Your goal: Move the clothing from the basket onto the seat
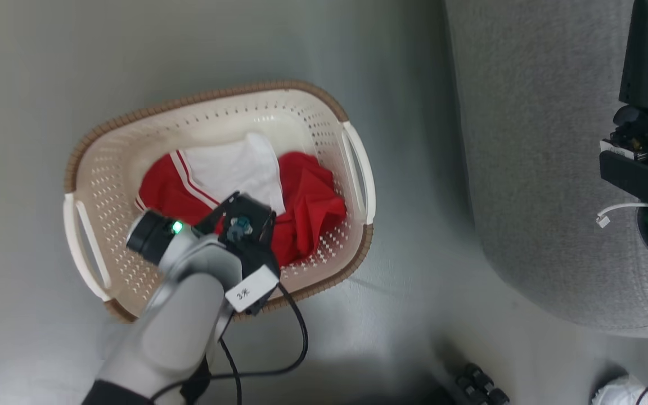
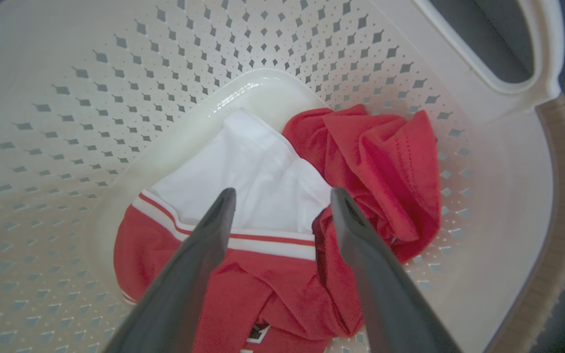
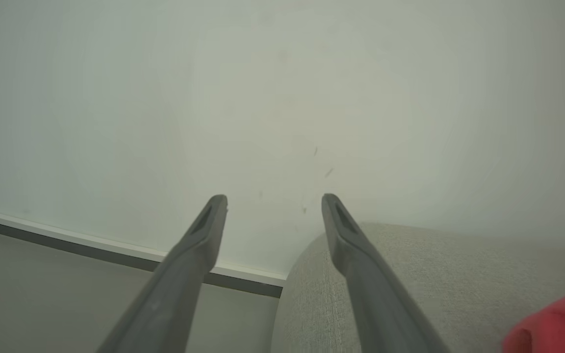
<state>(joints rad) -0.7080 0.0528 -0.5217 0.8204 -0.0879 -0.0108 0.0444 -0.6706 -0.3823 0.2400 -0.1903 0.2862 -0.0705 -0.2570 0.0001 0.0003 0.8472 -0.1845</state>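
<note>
Floor (image 1: 31, 56): grey; basket (image 1: 206, 100) sits beside the seat (image 1: 538, 169).
Clothing (image 1: 307, 197): bunched in the basket.
Left claw (image 2: 283, 196): wide open, empty, just over it.
Right claw (image 3: 273, 198): open, empty.
Tip: push into a thick fold, then squeeze.

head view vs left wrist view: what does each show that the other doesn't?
Head, not left wrist: grey seat right of the basket, both basket handles, left forearm with its cable. Left wrist, not head: left fingers spread open over the clothing, a bit of lettering at the bottom edge. Both: cream basket holding red-and-white clothing.
</note>
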